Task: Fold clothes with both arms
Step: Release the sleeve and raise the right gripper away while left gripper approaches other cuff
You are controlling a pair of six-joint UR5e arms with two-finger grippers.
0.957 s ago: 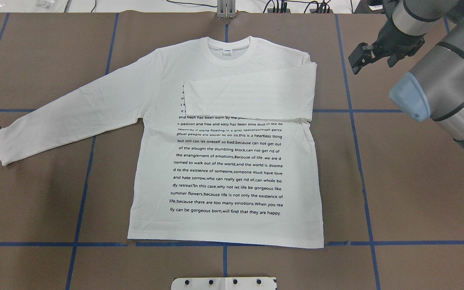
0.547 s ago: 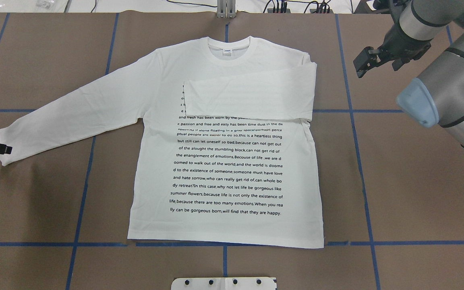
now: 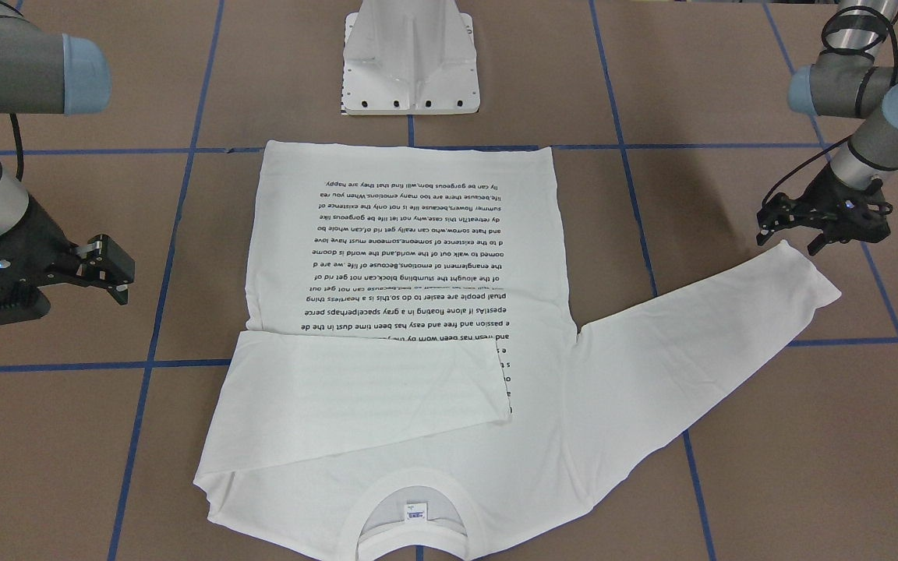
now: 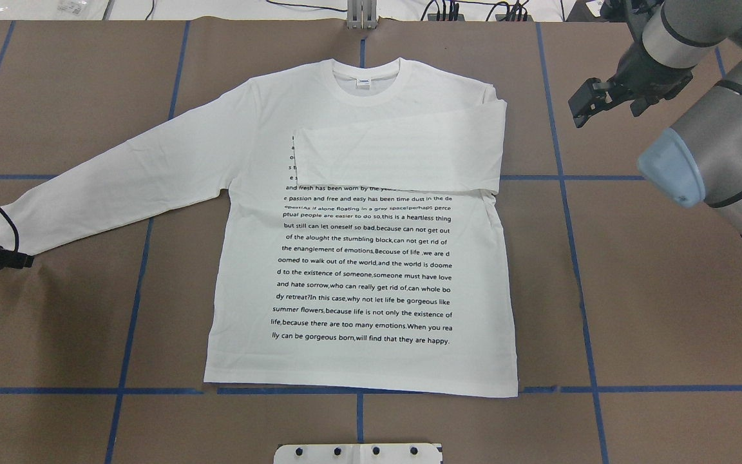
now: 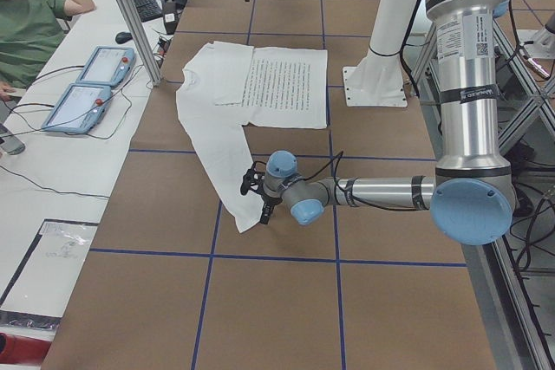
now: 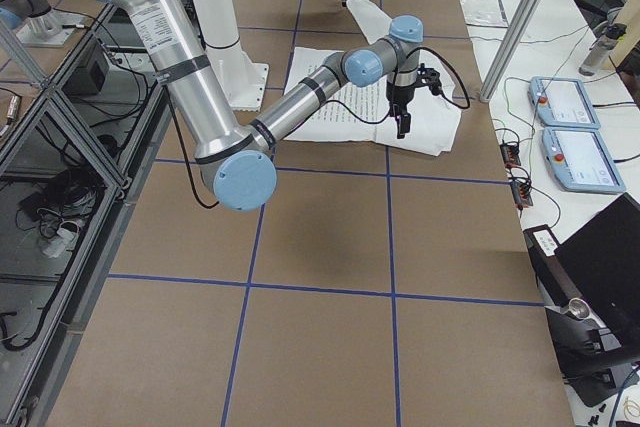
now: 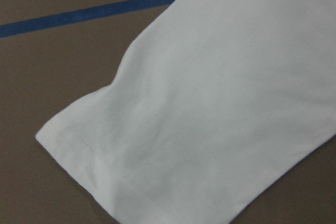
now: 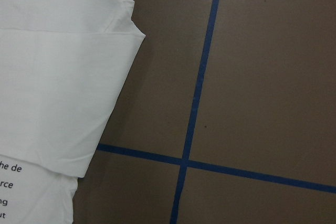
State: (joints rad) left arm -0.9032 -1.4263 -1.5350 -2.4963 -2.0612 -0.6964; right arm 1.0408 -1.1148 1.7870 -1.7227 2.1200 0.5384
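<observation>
Both jaws are open and empty: the shirt (image 4: 358, 258) has its outstretched cuff (image 3: 807, 282) just beneath the left jaws and its folded sleeve (image 4: 403, 154) apart from the right jaws.

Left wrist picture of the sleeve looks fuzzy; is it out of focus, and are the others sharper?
Left wrist view: yes, the sleeve is soft, its hem stitching barely visible. Right wrist view: sharper, the printed letters are readable. Overhead view: crisp and evenly lit.

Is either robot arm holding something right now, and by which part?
Nothing is held. The left gripper hangs open by the loose cuff of the shirt without clamping it; the right gripper is open, clear of the shirt.
</observation>
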